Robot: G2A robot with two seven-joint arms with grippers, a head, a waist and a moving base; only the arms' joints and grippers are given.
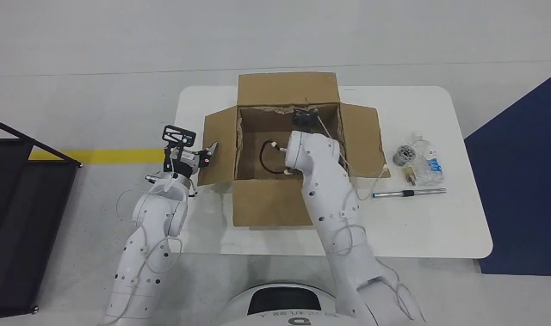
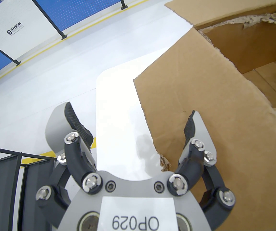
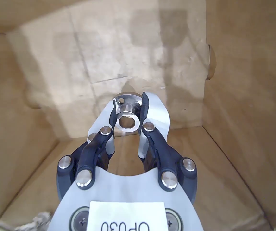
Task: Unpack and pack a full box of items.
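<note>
The cardboard box stands open in the middle of the white desk, all four flaps folded outward, its corrugated edges torn and ragged along the rim. Inside, the floor and walls are plain brown board with creases and faint scuffs. Low within it, close above the floor, the right end effector has closed its two fingers on a small polished metal bushing, a short cylinder with a round bore and a wider flange carrying a small drilled hole; the ribbed black pads press its sides. In the top view the right arm rises from the robot's near side, bends over the near wall and dips steeply down into the box. The left end effector sits outside the box just beside the left flap, above the desk's edge, fingers spread wide with nothing between them, its arm drawn in and bent at the elbow. Well to the right of the box lie a crinkled clear plastic bag and, nearer the robot, a slim metal rod.
</note>
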